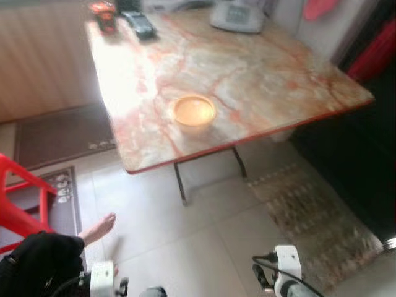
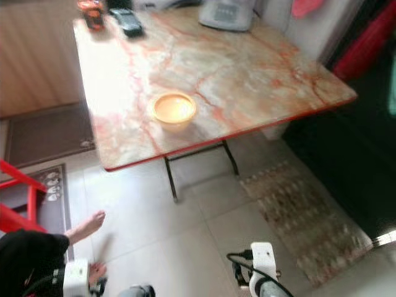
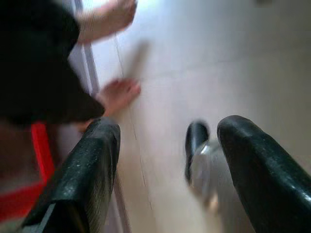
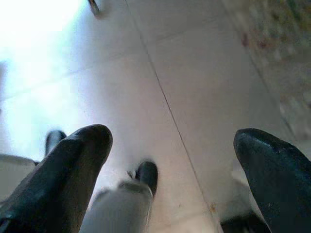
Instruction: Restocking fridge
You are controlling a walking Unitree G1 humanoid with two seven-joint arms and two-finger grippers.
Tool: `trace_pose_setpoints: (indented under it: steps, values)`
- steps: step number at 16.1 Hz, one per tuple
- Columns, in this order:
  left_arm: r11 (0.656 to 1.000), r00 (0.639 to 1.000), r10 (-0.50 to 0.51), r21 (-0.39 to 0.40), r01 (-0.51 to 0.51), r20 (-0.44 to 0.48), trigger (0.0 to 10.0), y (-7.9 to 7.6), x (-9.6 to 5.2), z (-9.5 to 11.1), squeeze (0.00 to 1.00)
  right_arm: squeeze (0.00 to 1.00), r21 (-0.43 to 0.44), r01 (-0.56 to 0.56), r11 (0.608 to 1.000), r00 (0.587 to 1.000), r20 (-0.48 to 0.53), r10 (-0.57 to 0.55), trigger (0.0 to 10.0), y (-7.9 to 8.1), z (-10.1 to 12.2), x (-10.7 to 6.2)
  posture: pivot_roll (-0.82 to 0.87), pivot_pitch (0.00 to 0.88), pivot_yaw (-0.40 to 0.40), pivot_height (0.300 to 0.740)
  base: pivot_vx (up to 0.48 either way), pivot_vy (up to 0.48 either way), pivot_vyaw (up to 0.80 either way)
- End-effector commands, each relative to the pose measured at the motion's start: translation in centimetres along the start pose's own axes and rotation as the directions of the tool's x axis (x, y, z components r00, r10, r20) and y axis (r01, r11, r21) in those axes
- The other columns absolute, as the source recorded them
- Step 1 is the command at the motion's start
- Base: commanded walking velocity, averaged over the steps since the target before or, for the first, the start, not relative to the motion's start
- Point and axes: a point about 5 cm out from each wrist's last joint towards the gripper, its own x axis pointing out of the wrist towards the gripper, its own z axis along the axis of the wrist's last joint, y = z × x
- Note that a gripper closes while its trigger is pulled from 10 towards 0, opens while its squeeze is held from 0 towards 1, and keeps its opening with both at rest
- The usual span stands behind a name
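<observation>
Marble-patterned table (image 1: 260,80) sits ahead of both grippers and well above them, its red-edged top running away from the robot. Beneath it lies pale tiled floor (image 1: 204,247), with a patterned rug (image 1: 315,229) off beyond the right gripper and a red chair (image 1: 25,198) out past the left one. A person's bare foot (image 1: 99,228) rests on the tiles near the left gripper.

Now the likely task item: an orange bowl (image 1: 193,111) on the near part of the tabletop, well apart from both grippers, forward and up. It stands upright, mouth to the ceiling. Being round, it has no long axis. My guess is it's light and rigid, possibly plastic, smooth enough to slip; pinching the rim over one wall looks the safest hold. Whether it holds anything is too blurred to tell.

Left gripper (image 3: 167,160) hangs low over the floor, fingers spread, nothing between them. Right gripper (image 4: 172,165) likewise: spread wide, empty, pointed at the tiles.
</observation>
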Motion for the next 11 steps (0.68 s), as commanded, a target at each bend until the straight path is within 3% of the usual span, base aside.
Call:
trace_pose_setpoints:
  steps: [1,2,3,4,5,6,7,9,10,11]
  values:
    - [1.0,0.997,0.027,0.009,-0.028,0.075,10.0,0.1,-0.1,0.6,0.0,0.0,0.01,0.016,1.0,1.0,-0.022,-0.016,10.0,-0.6,-0.6,-0.3,-0.01,0.186,-0.079,0.74,0.0,0.0,0.0]
    - [0.998,0.978,0.06,-0.004,-0.061,0.2,10.0,0.2,0.0,2.6,0.0,0.0,0.011,0.015,1.0,1.0,-0.02,-0.015,10.0,-0.6,-0.7,-0.3,-0.01,0.19,-0.081,0.74,0.0,0.0,0.0]
    - [0.996,0.931,0.09,-0.024,-0.087,0.355,10.0,0.4,-0.2,5.1,0.0,0.0,0.006,0.015,1.0,1.0,-0.024,-0.015,10.0,-0.6,-0.8,-0.3,0.0,0.19,-0.082,0.74,0.0,0.0,0.0]
    - [0.995,0.853,0.088,-0.012,-0.095,0.515,10.0,0.1,-0.9,7.8,0.0,0.0,-0.003,0.013,1.0,0.999,-0.033,-0.013,10.0,-0.4,-1.0,-0.3,0.0,0.187,-0.076,0.74,0.0,0.0,0.0]
    - [0.995,0.836,0.087,-0.011,-0.097,0.541,10.0,0.1,-1.1,8.3,0.0,0.0,-0.005,0.012,1.0,0.999,-0.035,-0.012,10.0,-0.4,-1.0,-0.3,0.0,0.185,-0.073,0.74,0.0,0.0,0.0]
    - [0.994,0.782,0.074,0.017,-0.108,0.618,10.0,0.0,-1.7,9.6,0.0,0.0,-0.007,0.01,1.0,0.999,-0.036,-0.011,10.0,-0.2,-1.1,-0.3,-0.01,0.183,-0.062,0.74,0.0,0.0,0.0]
    - [0.993,0.763,0.069,0.027,-0.112,0.642,10.0,0.0,-2.0,10.1,0.0,0.0,-0.008,0.01,1.0,0.999,-0.037,-0.01,10.0,-0.2,-1.1,-0.3,-0.01,0.183,-0.062,0.74,0.0,0.0,0.0]
    - [0.992,0.643,0.045,0.041,-0.117,0.764,10.0,-0.5,-4.0,12.8,0.0,0.0,0.003,0.018,1.0,0.999,-0.044,-0.018,10.0,0.0,-1.5,-0.3,-0.02,0.16,-0.045,0.74,0.0,0.0,0.0]
    - [0.992,0.636,0.043,0.041,-0.117,0.77,10.0,-0.5,-4.2,12.9,0.0,0.0,0.004,0.019,1.0,0.999,-0.046,-0.019,10.0,0.0,-1.5,-0.3,-0.02,0.16,-0.045,0.74,0.0,0.0,0.0]
    - [0.994,0.56,0.018,0.046,-0.098,0.828,10.0,-1.2,-5.4,15.1,0.0,0.0,0.002,0.019,1.0,0.999,-0.048,-0.019,10.0,0.0,-1.6,-0.4,-0.01,0.159,-0.05,0.74,0.0,0.0,0.0]
